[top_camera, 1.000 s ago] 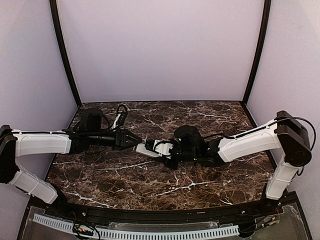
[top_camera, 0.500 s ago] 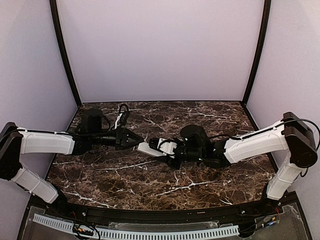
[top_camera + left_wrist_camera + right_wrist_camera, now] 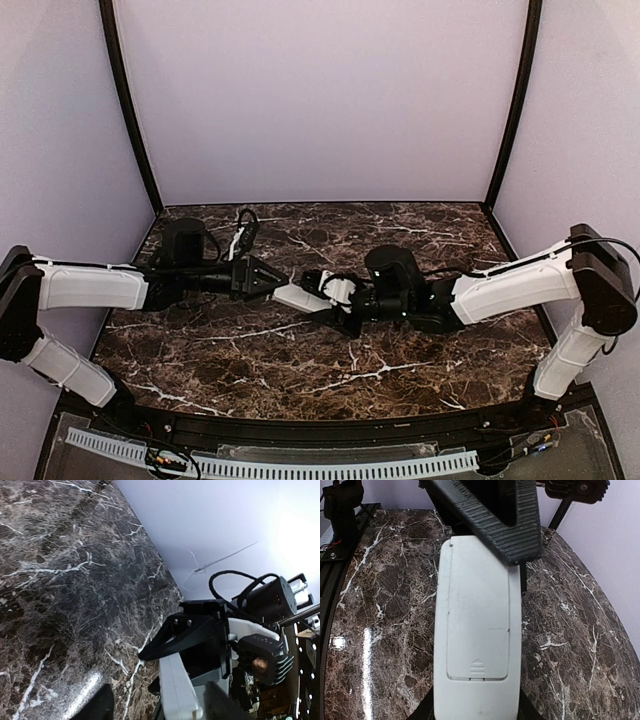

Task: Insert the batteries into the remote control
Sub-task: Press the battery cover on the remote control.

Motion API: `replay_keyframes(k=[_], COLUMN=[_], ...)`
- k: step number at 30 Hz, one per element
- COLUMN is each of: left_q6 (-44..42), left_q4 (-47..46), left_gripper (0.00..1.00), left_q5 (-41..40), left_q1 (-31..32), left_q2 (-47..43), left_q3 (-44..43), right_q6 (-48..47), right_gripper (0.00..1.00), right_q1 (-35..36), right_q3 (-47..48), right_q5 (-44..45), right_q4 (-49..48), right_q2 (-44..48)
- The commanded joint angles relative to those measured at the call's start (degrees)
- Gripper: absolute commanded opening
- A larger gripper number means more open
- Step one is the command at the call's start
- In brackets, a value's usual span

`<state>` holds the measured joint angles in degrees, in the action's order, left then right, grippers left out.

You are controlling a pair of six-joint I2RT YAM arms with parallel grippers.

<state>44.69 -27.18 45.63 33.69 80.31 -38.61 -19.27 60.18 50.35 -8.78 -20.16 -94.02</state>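
The white remote control (image 3: pixel 298 297) hangs well above the marble table (image 3: pixel 400 230) at mid-table, with my right gripper (image 3: pixel 335 303) shut on its near end. In the right wrist view the remote control (image 3: pixel 477 630) shows its back, and the battery cover (image 3: pixel 477 630) is closed. My left gripper (image 3: pixel 268 281) is open around the remote's far end. One of its ribbed fingers (image 3: pixel 512 520) lies over that end. In the left wrist view the remote control (image 3: pixel 177 690) sits between the left fingers with a gap on one side. The batteries are out of view.
A black box (image 3: pixel 185 241) with cables sits on my left arm. Black frame posts (image 3: pixel 128 110) rise at both back corners against the lilac walls. A perforated white strip (image 3: pixel 300 466) runs along the near edge.
The left jaws narrowed and then spread apart again at the remote's far end. My right arm shifted slightly up and to the right with the remote still in its grip.
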Motion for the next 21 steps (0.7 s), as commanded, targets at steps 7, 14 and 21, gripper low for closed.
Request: replay_keyframes(k=[7, 14, 21], left_q6=[-26.8, -39.8, -22.8], left_q4=[23.7, 25.8, 20.1], left_gripper=[0.98, 0.99, 0.75], left_q5=[-18.6, -22.6, -8.8], left_q1=[-4.6, -4.6, -4.5], left_q2=[-13.5, -18.7, -12.3], left_q3=[-12.6, -10.7, -10.0], right_q6=[11.4, 16.7, 8.3], right_gripper=[0.00, 0.00, 0.00], right_q1=[-5.5, -8.3, -6.0], right_q3=[-0.8, -1.5, -1.5], right_q5=[-15.8, -23.1, -5.6], right_q4=[2.5, 2.5, 4.3], right_q2=[3.6, 6.6, 7.3])
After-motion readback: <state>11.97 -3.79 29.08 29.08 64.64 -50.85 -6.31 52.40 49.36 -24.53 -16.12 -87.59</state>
